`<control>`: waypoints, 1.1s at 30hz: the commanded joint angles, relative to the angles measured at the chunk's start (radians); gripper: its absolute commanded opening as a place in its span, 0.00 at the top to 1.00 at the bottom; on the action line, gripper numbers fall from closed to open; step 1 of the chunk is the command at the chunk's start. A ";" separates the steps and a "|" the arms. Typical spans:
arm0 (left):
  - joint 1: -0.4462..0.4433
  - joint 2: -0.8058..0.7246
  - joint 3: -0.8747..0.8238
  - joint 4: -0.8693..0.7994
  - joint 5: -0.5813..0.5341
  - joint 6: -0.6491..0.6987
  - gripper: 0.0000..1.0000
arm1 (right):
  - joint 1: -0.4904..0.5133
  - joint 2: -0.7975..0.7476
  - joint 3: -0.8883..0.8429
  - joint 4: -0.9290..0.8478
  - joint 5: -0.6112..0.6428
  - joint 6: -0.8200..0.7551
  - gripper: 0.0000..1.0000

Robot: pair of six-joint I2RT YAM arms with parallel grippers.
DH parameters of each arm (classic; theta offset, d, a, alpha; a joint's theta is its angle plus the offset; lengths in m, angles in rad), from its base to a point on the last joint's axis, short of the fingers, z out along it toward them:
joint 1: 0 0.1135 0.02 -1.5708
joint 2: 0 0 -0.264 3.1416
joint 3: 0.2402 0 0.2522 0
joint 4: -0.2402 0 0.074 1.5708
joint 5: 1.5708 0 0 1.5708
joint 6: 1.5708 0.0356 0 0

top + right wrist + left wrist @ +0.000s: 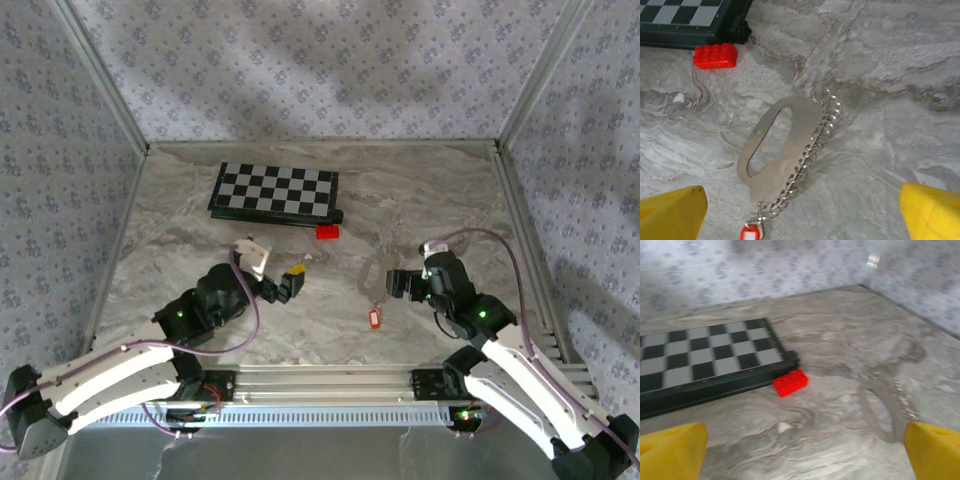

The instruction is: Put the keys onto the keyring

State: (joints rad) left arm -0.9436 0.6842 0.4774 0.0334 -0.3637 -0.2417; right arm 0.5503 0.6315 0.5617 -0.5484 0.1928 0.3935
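Note:
The keyring [785, 145] is a flat silvery metal plate with an oval cut-out and a row of wire rings along one edge, lying on the marble table. The keys, one tiny red tag with a pale centre [751, 233], lie at its near end and look hooked to the last ring. My right gripper [800, 212] hangs open above the keyring's near end, its yellow fingertips [670, 212] wide apart and holding nothing. From above, the keyring [375, 268] and tag [375, 319] lie just left of the right gripper [392, 285]. My left gripper [291, 283] is open and empty, left of the keyring [885, 410].
A solid red block [327, 232] lies beside the front right corner of a folded black-and-white chessboard [275, 190] at the back of the table. Patterned walls enclose the table on three sides. The left wrist view shows the block [790, 382] and board [705, 360] ahead.

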 commanded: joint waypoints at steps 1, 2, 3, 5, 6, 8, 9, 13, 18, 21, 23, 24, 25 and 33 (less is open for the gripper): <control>0.045 -0.080 -0.052 -0.057 -0.180 -0.084 0.00 | -0.014 -0.023 0.031 -0.031 0.087 -0.056 0.00; 0.064 -0.093 -0.064 -0.076 -0.198 -0.094 0.00 | -0.019 -0.025 0.030 -0.027 0.091 -0.063 0.00; 0.093 -0.104 -0.073 -0.108 -0.231 -0.118 0.00 | -0.026 -0.025 0.028 -0.023 0.089 -0.071 0.00; 0.149 -0.109 -0.083 -0.176 -0.267 -0.169 0.00 | -0.035 -0.023 0.028 -0.016 0.102 -0.077 0.00; 0.177 -0.108 -0.087 -0.202 -0.273 -0.190 0.00 | -0.037 -0.027 0.023 -0.011 0.119 -0.076 0.00; 0.216 -0.107 -0.095 -0.229 -0.269 -0.206 0.00 | -0.038 -0.042 0.010 0.010 0.149 -0.080 0.00; 0.229 -0.109 -0.102 -0.230 -0.267 -0.203 0.00 | -0.038 -0.049 -0.003 0.029 0.148 -0.089 0.00; 0.262 -0.117 -0.115 -0.230 -0.281 -0.154 0.00 | -0.041 -0.047 -0.014 0.056 0.173 -0.125 0.00; 0.302 -0.130 -0.127 -0.252 -0.342 -0.135 0.00 | -0.053 -0.067 -0.040 0.096 0.223 -0.155 0.00; 0.316 -0.167 -0.155 -0.225 -0.365 -0.147 0.00 | -0.059 -0.105 -0.074 0.140 0.242 -0.182 0.00; 0.321 -0.201 -0.181 -0.188 -0.385 -0.139 0.00 | -0.069 -0.133 -0.091 0.160 0.252 -0.195 0.00; 0.323 -0.220 -0.193 -0.170 -0.396 -0.130 0.00 | -0.074 -0.145 -0.100 0.167 0.258 -0.199 0.00; 0.326 -0.237 -0.202 -0.156 -0.405 -0.120 0.00 | -0.082 -0.159 -0.108 0.172 0.262 -0.203 0.00; 0.342 -0.209 -0.177 -0.140 -0.480 0.001 0.00 | -0.134 -0.225 -0.202 0.268 0.287 -0.239 0.00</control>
State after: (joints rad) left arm -0.6075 0.4496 0.2676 -0.1280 -0.7868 -0.3019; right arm 0.4282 0.4229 0.3935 -0.3389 0.4419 0.1886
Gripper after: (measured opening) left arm 0.997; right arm 0.995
